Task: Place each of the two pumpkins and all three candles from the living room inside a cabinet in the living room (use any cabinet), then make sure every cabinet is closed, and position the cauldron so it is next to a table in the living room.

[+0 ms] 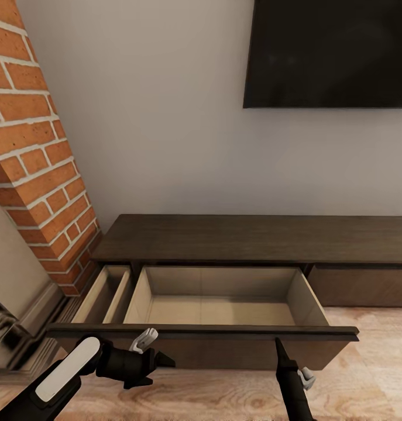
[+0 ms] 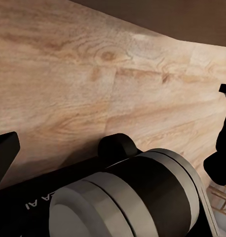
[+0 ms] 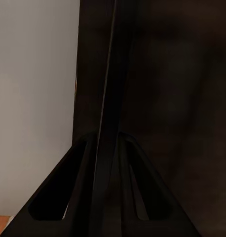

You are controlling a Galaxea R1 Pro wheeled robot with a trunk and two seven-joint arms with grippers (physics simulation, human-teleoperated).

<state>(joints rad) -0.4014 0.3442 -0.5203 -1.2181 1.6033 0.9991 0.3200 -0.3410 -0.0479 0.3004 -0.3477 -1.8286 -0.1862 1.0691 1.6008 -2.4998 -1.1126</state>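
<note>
One wide drawer point(image 1: 224, 304) of the cabinet point(image 1: 253, 237) stands pulled right out, its pale beige inside bare, with a narrower compartment point(image 1: 104, 292) open just to its left. No pumpkin or candle lies in it, so I judge the job to be at the opening stage: storage made ready, nothing yet stowed.

Low in front of the drawer front point(image 1: 203, 332) hang both arms. The right gripper point(image 1: 281, 349) points up at the front's edge, and in the right wrist view its jaws point(image 3: 105, 148) look closed on that thin dark edge, with a dark panel close ahead. The left gripper point(image 1: 160, 358) lies level, aimed across toward the right arm; whether its jaws are open or closed I cannot tell. The left wrist view looks across bare floor point(image 2: 68, 74).

Next, I'd say, the robot must back off, turn away and go fetch the pumpkins and candles, leaving the drawer out to receive them.

The cabinet is dark brown wood with a faint straight grain and a flat top. Its drawer walls are smooth and matt. The floor is light plank with knots and swirls. Rough red brick point(image 1: 31, 152) with pale mortar rises at the left, and a flat black screen point(image 1: 329, 52) hangs on the plain grey wall.
</note>
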